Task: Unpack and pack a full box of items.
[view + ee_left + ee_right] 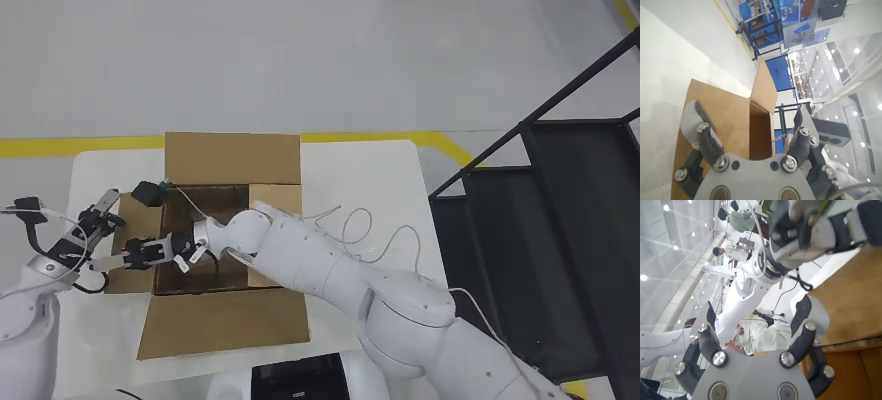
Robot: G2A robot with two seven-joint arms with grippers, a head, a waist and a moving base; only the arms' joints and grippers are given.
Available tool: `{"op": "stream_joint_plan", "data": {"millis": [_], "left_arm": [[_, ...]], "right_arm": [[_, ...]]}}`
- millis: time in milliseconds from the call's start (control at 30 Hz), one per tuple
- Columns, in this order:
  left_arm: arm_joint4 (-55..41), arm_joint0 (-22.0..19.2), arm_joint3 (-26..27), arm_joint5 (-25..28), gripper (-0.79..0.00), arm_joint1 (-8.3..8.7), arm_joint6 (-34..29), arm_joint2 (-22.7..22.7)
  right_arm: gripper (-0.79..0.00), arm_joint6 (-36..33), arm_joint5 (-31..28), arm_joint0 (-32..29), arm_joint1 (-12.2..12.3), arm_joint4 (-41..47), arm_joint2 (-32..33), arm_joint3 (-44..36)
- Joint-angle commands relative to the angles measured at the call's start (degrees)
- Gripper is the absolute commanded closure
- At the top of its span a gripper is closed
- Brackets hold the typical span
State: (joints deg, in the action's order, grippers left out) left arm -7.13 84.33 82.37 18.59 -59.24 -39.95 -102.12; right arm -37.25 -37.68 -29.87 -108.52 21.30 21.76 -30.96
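While box (232,158) flaps lie spread | interior dark, contents unclear

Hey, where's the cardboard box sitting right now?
In the top view the cardboard box sits open on the white table, flaps spread, with the right gripper at its left edge.

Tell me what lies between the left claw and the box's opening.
A folded-out side flap of the box, shown in the top view and the left wrist view.
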Motion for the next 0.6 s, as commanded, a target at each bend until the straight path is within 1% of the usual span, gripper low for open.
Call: {"op": "stream_joint_plan", "data": {"millis": [0,100,133,233,333,400,500,567], "left_arm": [[-0.74,-0.47,-2.28,-0.21,-0.785,-0.18,0.22,1.35],[-1.0,-0.76,-4.28,0.54,-0.785,-0.49,1.01,3.32],[-1.11,-0.13,-4.01,1.51,-0.785,-0.63,1.09,4.09],[-3.26,0.65,-3.07,1.6,-0.785,-0.97,1.82,5.43],[-5.65,0.93,-2.29,1.15,-0.785,-1.19,1.7,6.21],[-5.61,0.99,-2.0,1.36,-0.785,-1.17,2.13,5.98],[-4.65,1.36,-1.24,1.84,-0.785,-1.02,3.31,4.82],[-3.75,1.98,-0.31,2.17,-0.785,-0.87,4.67,3.41]], "right_arm": [[-0.785,1.72,-0.9,-0.01,1.72,-1.27,2.04,-0.84],[-0.785,4.58,0.03,-0.65,4.86,-4.41,5.35,-3.85],[-0.785,6.0,1.25,-0.83,5.93,-5.63,6.64,-5.48],[-0.785,8.42,5.18,-4.21,9.18,-10.3,9.75,-12.79],[-0.785,9.49,9.68,-9.61,12.66,-14.78,13.74,-22.36],[-0.785,9.3,13.48,-13.74,14.99,-18.07,16.95,-29.18],[-0.785,7.8,18.74,-20.45,18.05,-22.37,21.97,-39.91],[-0.785,6.31,21.57,-24.56,19.67,-24.91,25.0,-46.28]]}}
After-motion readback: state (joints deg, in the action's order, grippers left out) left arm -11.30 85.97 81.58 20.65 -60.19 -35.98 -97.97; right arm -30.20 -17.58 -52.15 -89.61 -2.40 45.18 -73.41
